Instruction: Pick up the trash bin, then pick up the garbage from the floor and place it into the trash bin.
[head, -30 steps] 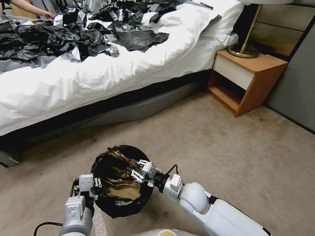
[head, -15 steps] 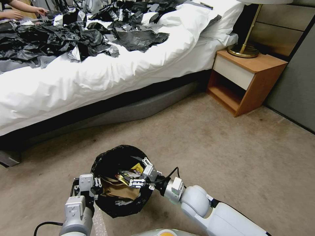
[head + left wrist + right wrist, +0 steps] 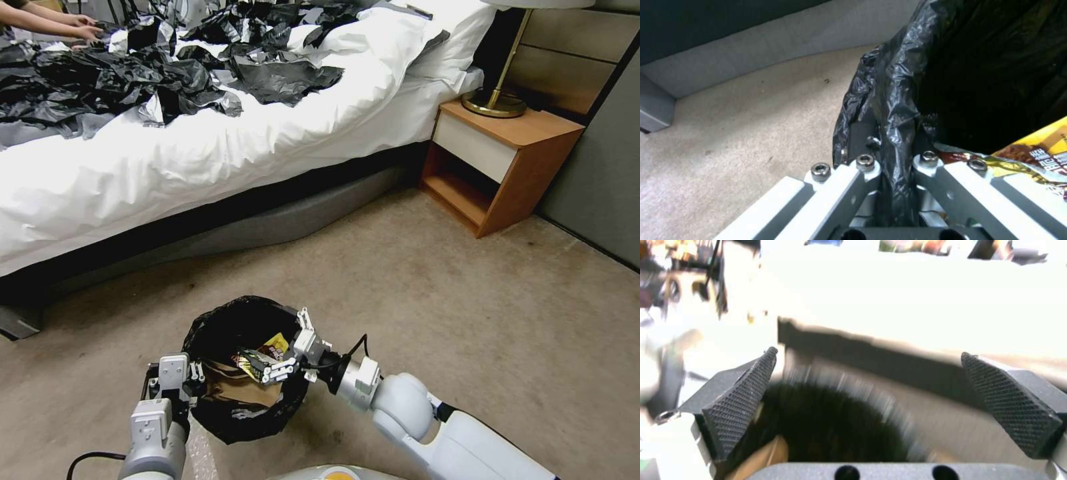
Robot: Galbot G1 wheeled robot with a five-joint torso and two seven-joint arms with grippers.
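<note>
**A:** While you are looking down from the head view, what are you seeing your left end effector doing?

**B:** You are seeing it clamping the near-left rim of the trash bin, with the black liner pinched between its fingers. In the left wrist view the crinkled plastic is running straight down between the two metal fingers, one sitting outside the rim and one inside.

**A:** And where is the trash bin sitting?

**B:** You are finding it low in front of you over the beige carpet, well short of the bed. Whether its base is touching the floor, you cannot tell.

**A:** What is lying inside it?

**B:** You are looking at a crumpled brown paper bag at the bottom and a yellow snack wrapper on top of it (its printed edge is also showing in the left wrist view).

**A:** And your right end effector?

**B:** You are reaching it in over the bin's right rim, just above the wrappers. Its fingers are standing wide apart; the right wrist view is showing the two textured pads spread with nothing between them, and the dark mouth of the bin below.

**A:** Anything else in the room?

**B:** You are facing black shredded plastic sheets heaped across the bed, and a wooden nightstand carrying a brass lamp at the right.
</note>
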